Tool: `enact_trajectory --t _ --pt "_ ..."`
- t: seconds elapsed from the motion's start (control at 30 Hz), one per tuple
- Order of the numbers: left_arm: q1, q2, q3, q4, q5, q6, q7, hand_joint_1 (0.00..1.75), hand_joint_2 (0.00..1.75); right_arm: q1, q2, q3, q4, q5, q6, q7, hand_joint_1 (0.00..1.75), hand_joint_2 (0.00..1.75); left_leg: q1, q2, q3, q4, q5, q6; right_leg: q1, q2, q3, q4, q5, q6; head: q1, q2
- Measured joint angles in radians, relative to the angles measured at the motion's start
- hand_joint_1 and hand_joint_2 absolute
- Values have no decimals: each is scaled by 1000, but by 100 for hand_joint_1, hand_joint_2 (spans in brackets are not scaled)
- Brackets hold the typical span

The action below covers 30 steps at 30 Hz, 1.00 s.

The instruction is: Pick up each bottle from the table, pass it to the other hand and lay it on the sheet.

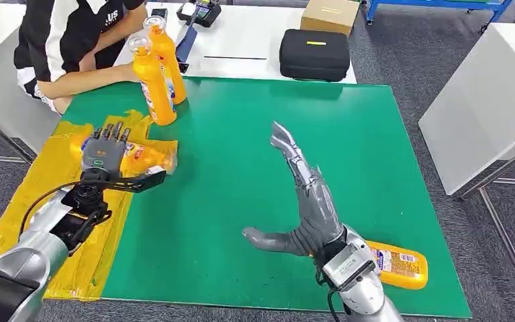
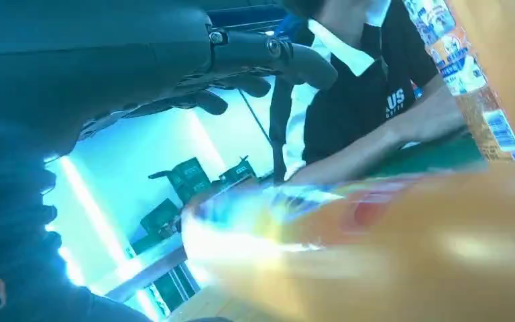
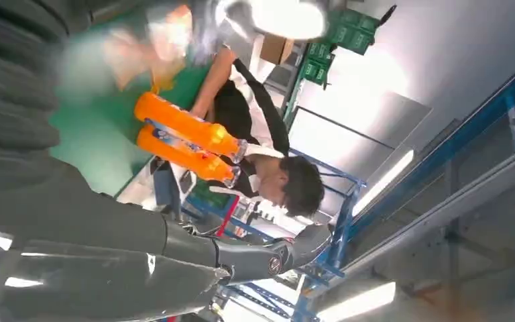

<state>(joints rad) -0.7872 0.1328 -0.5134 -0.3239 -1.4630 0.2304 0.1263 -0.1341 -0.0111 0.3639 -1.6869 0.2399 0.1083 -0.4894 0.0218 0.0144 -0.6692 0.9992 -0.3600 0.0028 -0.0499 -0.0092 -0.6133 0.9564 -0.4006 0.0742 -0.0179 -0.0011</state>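
An orange bottle (image 1: 149, 158) lies on the yellow sheet (image 1: 33, 194) at the table's left edge. My left hand (image 1: 104, 151) hovers over its left end with fingers stretched out. In the left wrist view the bottle (image 2: 389, 248) is a close blur, with a gap between it and the fingers (image 2: 261, 50). Two more orange bottles (image 1: 154, 87) (image 1: 169, 64) stand upright at the back left of the green mat (image 1: 241, 134). My right hand (image 1: 308, 208) is held above the mat's front middle, fingers spread and empty. Another bottle (image 1: 402, 265) lies flat by the front right edge, just right of that wrist.
A person (image 1: 67, 40) sits at the back left, a forearm resting beside the upright bottles. A black case (image 1: 314, 54) and a cardboard box (image 1: 330, 13) lie on the white table behind the mat. Another white table (image 1: 483, 100) stands to the right.
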Motion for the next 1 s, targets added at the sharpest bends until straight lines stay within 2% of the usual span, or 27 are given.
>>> enact_trajectory --t 0.13,0.27,0.43,0.53,0.67,0.8,0.9,1.0 --pt "5 -1 21 0 13 45 0 0 175 -11 0 0 3 3 2 2 0 175 0 0 0 0 0 0 0 0 0 0 0 0 0 0" --pt "20 -14 99 -7 85 253 -14 0 175 -15 0 0 3 78 -41 26 0 175 0 0 0 0 0 0 0 0 0 0 0 0 0 0" --pt "33 -38 202 -41 129 398 -98 0 175 -13 -4 1 -14 221 -125 54 0 175 0 0 0 0 0 0 0 0 0 0 0 0 0 0" --pt "47 -63 269 -75 224 447 -208 0 175 -4 -14 2 -32 289 -161 68 0 175 0 0 0 0 0 0 0 0 0 0 0 0 0 0" --pt "104 -124 411 -208 637 364 -524 0 175 31 -54 3 -77 530 -246 127 0 175 0 0 0 0 0 0 0 0 0 0 0 0 0 0" --pt "199 -186 497 -420 913 268 -608 0 175 82 -116 5 -125 699 -261 199 0 175 -1 0 0 0 -1 0 0 0 0 -1 0 0 0 0" --pt "250 -214 511 -527 1009 230 -627 0 175 113 -163 6 -150 776 -259 244 0 175 -1 0 0 0 -1 0 0 0 -1 -1 0 0 0 0" --pt "273 -238 505 -604 1111 161 -656 0 175 154 -231 1 -190 890 -206 333 0 175 0 -1 0 0 -2 0 0 -1 0 -1 -1 0 0 0"
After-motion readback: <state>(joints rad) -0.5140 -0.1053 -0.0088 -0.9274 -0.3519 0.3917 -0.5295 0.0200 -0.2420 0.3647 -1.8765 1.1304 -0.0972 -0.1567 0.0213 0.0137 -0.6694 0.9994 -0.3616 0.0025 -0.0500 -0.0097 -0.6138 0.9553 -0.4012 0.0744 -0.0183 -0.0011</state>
